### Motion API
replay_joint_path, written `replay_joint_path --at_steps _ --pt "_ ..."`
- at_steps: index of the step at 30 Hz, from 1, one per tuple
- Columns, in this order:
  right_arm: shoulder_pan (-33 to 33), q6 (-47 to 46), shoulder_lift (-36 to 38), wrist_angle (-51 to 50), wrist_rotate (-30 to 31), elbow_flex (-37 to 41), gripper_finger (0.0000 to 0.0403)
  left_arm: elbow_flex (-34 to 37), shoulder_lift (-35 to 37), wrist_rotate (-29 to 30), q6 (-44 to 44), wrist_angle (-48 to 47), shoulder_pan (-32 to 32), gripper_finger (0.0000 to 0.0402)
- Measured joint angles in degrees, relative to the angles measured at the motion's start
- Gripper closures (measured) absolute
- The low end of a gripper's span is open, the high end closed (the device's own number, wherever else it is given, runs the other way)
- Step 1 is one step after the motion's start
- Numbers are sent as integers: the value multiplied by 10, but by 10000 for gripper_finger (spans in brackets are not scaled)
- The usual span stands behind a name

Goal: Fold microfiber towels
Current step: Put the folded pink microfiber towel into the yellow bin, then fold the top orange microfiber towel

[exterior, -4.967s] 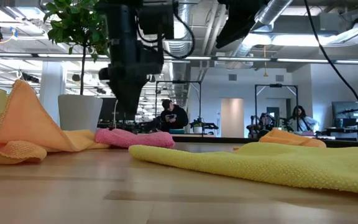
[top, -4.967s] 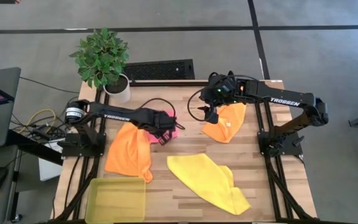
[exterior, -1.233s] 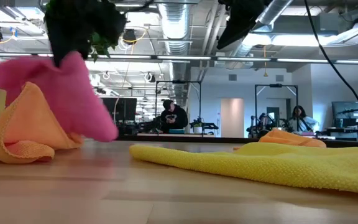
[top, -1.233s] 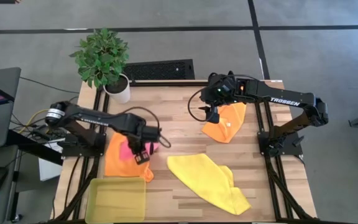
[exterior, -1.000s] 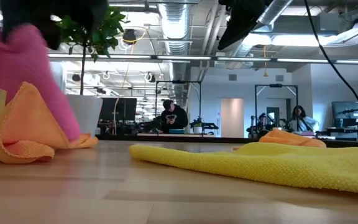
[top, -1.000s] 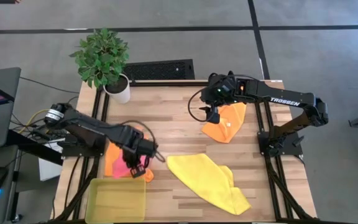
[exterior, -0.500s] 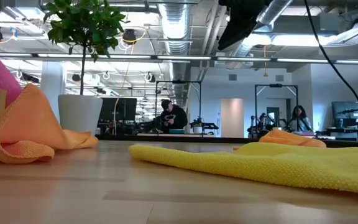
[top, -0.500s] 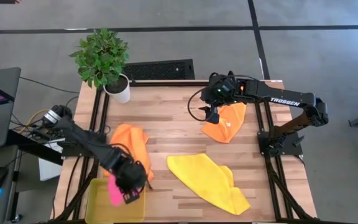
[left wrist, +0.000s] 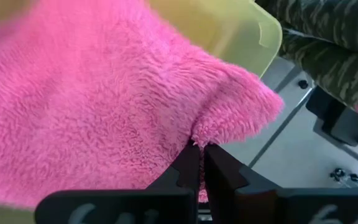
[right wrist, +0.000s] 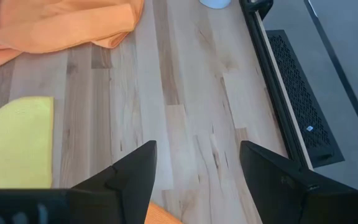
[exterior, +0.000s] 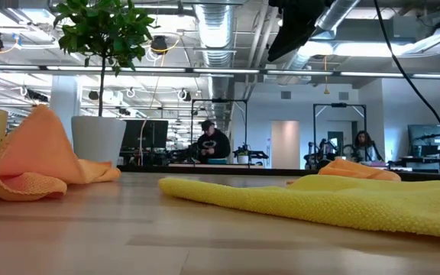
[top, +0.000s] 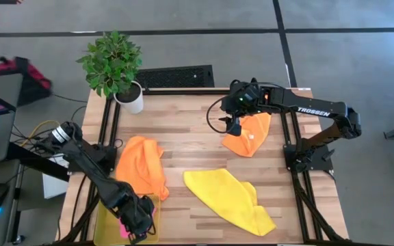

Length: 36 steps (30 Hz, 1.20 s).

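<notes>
The pink towel (left wrist: pixel 104 106) is over the translucent yellow-green tray (top: pixel 111 208) at the table's near left corner, with my left gripper (top: pixel 139 223) shut on it. One orange towel (top: pixel 142 167) lies bunched just beyond the tray. The yellow towel (top: pixel 228 197) lies spread near the table's middle. A second orange towel (top: pixel 250 137) lies at the far right, and my right gripper (top: pixel 234 127) hangs open above its left edge with nothing between its fingers (right wrist: pixel 135 171). My left gripper pinches a bunched fold of the pink towel (left wrist: pixel 197 135) between its two shut fingers, close to one corner (left wrist: pixel 253 106). The rest of the towel spreads away from the fingers inside the tray's outline (top: pixel 124 227). Whether it rests on the tray floor, I cannot tell.
A potted plant (top: pixel 115 68) stands at the far left corner. Bare wood (top: pixel 190 137) shows between the two orange towels. The table's metal frame (right wrist: pixel 266 68) runs along its far edge. People sit in the room behind (exterior: pixel 214 143).
My left gripper, now shut, has carried the pink towel from above the near orange towel toward the table's near edge and down over the tray. The towel has left the low view. The orange towel it passed over lies uncovered. My right arm has kept still.
</notes>
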<state>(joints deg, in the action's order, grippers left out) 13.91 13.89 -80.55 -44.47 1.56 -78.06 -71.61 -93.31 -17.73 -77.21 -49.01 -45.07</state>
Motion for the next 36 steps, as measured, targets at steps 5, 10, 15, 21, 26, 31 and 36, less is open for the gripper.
replay_joint_path --at_steps 5,10,15,21,26,31,36 --pt "0 0 0 1 0 0 148 5 -6 23 -5 15 1 401" --pt "0 0 0 1 0 0 148 6 -6 30 -8 14 1 401" --pt "0 0 0 1 0 0 148 6 -6 41 -19 14 1 401" --pt "0 0 0 1 0 0 148 6 -6 46 -29 14 1 375" --pt "0 0 0 1 0 0 148 6 -6 46 -44 14 1 320" --pt "0 0 0 1 0 0 148 6 -6 40 -50 14 2 276" --pt "0 0 0 1 0 0 148 6 -4 12 -49 8 9 265"
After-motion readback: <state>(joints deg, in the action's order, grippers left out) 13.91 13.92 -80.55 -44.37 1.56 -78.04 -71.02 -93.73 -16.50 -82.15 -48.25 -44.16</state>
